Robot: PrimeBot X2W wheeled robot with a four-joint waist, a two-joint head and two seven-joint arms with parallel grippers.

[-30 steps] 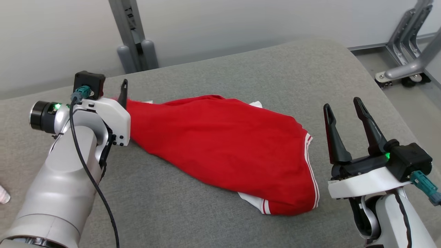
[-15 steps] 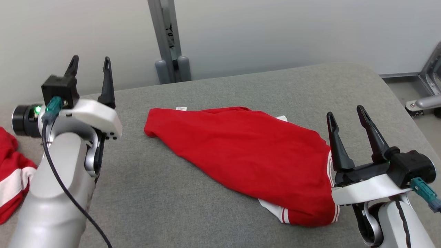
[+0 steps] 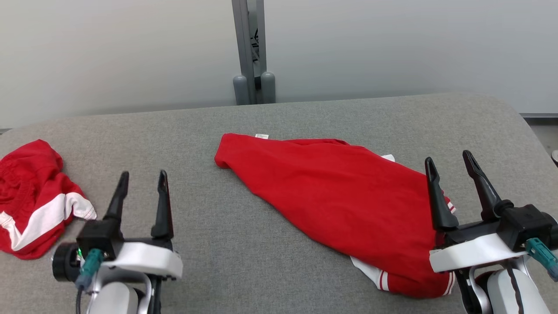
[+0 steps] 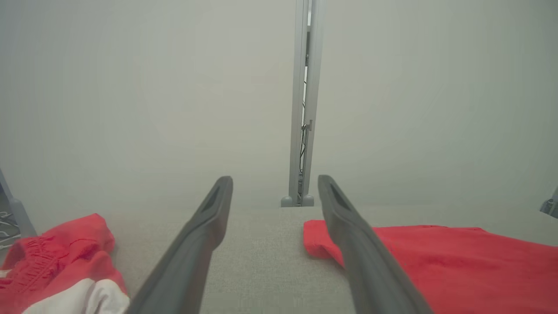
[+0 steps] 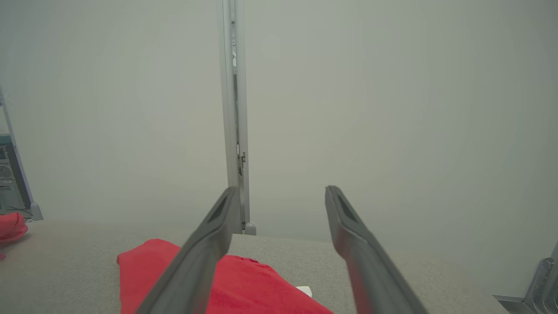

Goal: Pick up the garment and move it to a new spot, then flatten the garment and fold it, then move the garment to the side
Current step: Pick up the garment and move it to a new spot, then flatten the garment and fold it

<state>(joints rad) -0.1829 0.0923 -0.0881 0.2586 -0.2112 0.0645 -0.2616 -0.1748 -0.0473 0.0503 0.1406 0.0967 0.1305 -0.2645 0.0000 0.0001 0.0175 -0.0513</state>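
Note:
A red garment (image 3: 340, 196) with white striped trim lies flat and slanted on the grey padded table (image 3: 218, 248), from the middle toward the near right. It also shows in the left wrist view (image 4: 436, 261) and the right wrist view (image 5: 144, 266). My left gripper (image 3: 144, 174) (image 4: 274, 179) stands open near the front left, well clear of the garment's left tip. My right gripper (image 3: 448, 157) (image 5: 282, 189) is open above the garment's near right end, with nothing between its fingers.
A second red garment with a white stripe (image 3: 35, 200) (image 4: 65, 248) lies bunched at the table's far left. A grey post (image 3: 250, 52) stands against the pale wall behind the table. Bare table lies between the two garments.
My left gripper has come off the garment's left end, still open, and drawn back to the near left. The camera has turned left, bringing the second garment into view. The right gripper stays open.

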